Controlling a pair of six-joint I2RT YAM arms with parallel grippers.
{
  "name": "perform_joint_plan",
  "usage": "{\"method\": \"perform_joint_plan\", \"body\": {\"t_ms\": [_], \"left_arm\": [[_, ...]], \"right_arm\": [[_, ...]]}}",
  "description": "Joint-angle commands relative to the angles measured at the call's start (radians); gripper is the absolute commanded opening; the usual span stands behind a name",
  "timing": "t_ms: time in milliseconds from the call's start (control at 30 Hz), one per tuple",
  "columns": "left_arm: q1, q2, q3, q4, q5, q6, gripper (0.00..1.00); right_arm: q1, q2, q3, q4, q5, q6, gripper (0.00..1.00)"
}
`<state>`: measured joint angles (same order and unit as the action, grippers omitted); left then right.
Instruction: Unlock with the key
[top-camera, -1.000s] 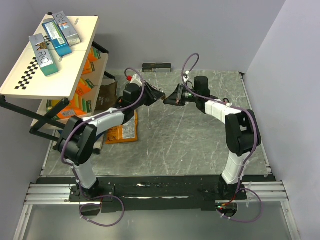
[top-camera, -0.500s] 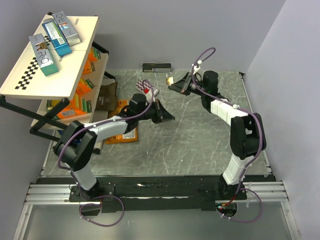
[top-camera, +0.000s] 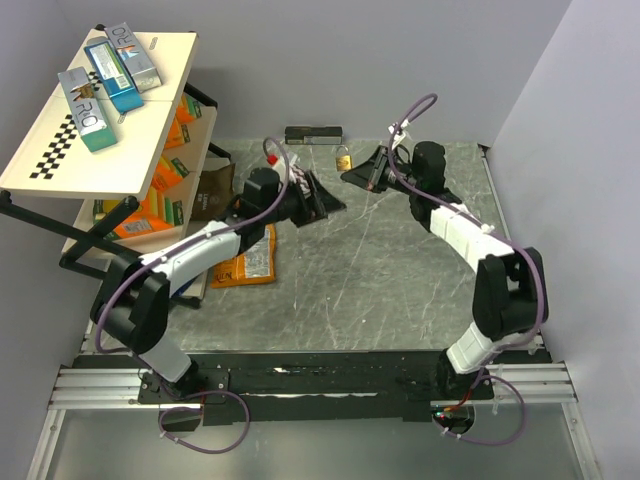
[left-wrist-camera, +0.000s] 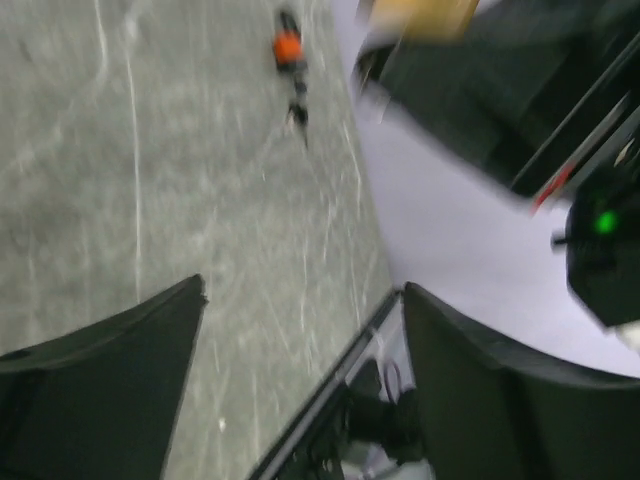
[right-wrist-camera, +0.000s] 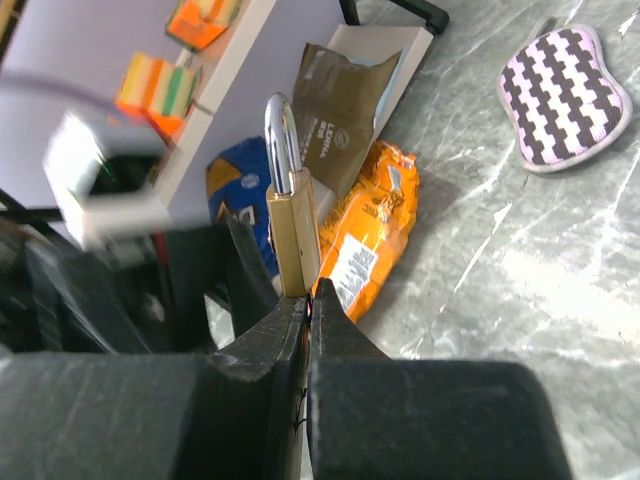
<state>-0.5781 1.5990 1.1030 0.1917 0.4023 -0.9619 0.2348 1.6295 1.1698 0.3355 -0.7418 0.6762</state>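
Observation:
A small brass padlock stands upright out of the tips of my right gripper, its steel shackle on top. The jaws are pressed together at the padlock's lower end, and what they pinch there is hidden. From above, that padlock hangs over the back of the table, with the right gripper just right of it. My left gripper sits a little to its left, open and empty. In the blurred left wrist view, a small orange-red thing with a dark bit at its end lies on the table.
A three-tier shelf rack with boxes fills the left side. An orange snack bag, a brown bag and a blue bag lie by it. A zigzag-patterned pad and a dark bar lie at the back.
The two grippers, close together a second ago, have parted. The right one carried the brass padlock toward the back. The left one dropped away shut, then came back up and opened.

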Motion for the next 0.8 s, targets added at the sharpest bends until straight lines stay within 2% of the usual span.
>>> {"method": "perform_joint_plan", "body": {"t_ms": [0, 33, 300, 433, 533, 767], "left_arm": [[0.001, -0.062, 0.144, -0.080, -0.178, 0.066, 0.91], [-0.003, -0.057, 0.164, -0.107, -0.222, 0.066, 0.93], [-0.046, 0.024, 0.340, -0.145, -0.315, 0.092, 0.95], [-0.063, 0.052, 0.399, -0.189, -0.344, 0.083, 0.91], [-0.086, 0.073, 0.441, -0.280, -0.368, 0.086, 0.89], [-0.143, 0.067, 0.414, -0.301, -0.379, 0.046, 0.88]], "right_arm": [[0.037, -0.144, -0.027, -0.055, 0.033, -0.104, 0.00], [0.043, -0.158, -0.033, -0.071, 0.045, -0.124, 0.00], [0.090, -0.278, -0.078, -0.194, 0.088, -0.194, 0.00], [0.107, -0.324, -0.087, -0.227, 0.114, -0.213, 0.00], [0.109, -0.342, -0.090, -0.243, 0.157, -0.214, 0.00], [0.109, -0.338, -0.068, -0.263, 0.183, -0.214, 0.00]]}}
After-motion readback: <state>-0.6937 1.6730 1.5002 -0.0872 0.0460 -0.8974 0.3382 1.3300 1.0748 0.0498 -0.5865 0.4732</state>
